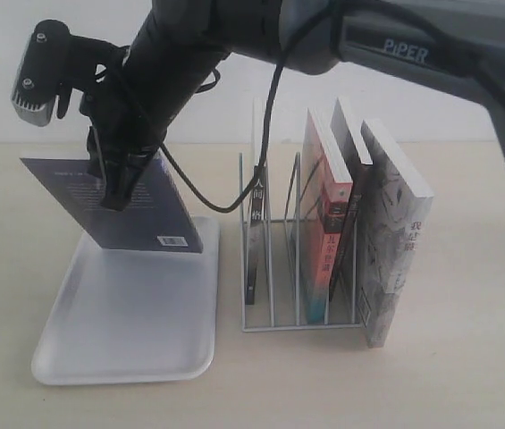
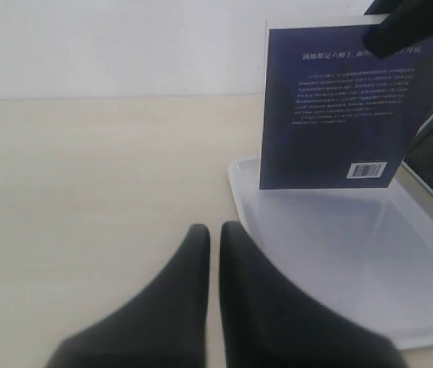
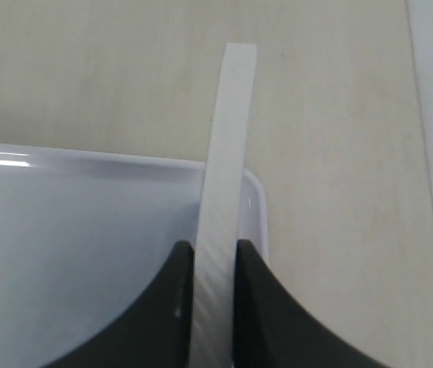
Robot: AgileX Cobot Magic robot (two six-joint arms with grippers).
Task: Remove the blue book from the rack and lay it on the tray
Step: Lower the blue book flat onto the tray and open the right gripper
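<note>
The blue book hangs in the air over the far end of the white tray, its slate-blue back with barcode facing out. My right gripper reaches across from the right and is shut on the book; its wrist view shows the book's white page edge pinched between the fingers, above the tray. In the left wrist view the book hovers over the tray. My left gripper is shut and empty, above the table beside the tray. The wire rack stands right of the tray.
Several books remain in the rack: a black-spined one, a red-and-teal-spined one, and a pale patterned one leaning at its right end. The right arm spans the top of the exterior view. A wall stands behind the table.
</note>
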